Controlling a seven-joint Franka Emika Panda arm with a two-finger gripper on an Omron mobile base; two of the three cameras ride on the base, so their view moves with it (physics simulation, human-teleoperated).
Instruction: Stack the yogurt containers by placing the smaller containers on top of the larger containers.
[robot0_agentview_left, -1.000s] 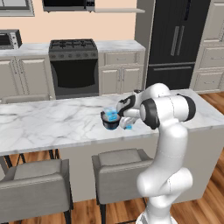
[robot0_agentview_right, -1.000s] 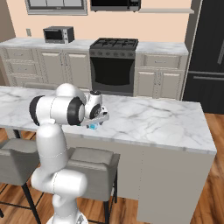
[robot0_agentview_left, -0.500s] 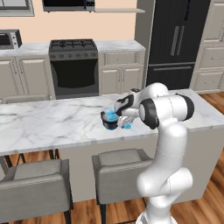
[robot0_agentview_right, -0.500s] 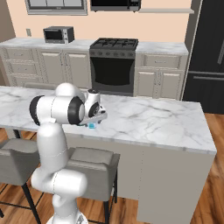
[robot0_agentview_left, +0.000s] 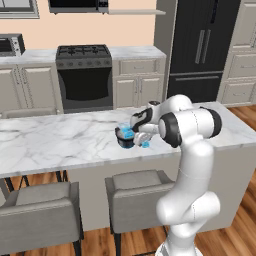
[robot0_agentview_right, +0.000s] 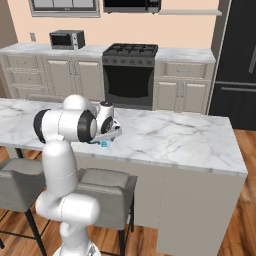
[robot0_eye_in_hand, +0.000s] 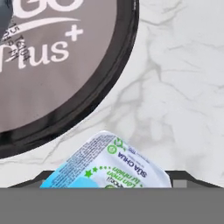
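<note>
Yogurt cup sits at the claw — arm bent low over counter — grip state unclear.

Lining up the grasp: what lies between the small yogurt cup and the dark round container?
Bare marble counter separates the small yogurt cup from the dark round container, in the hand view.
</note>
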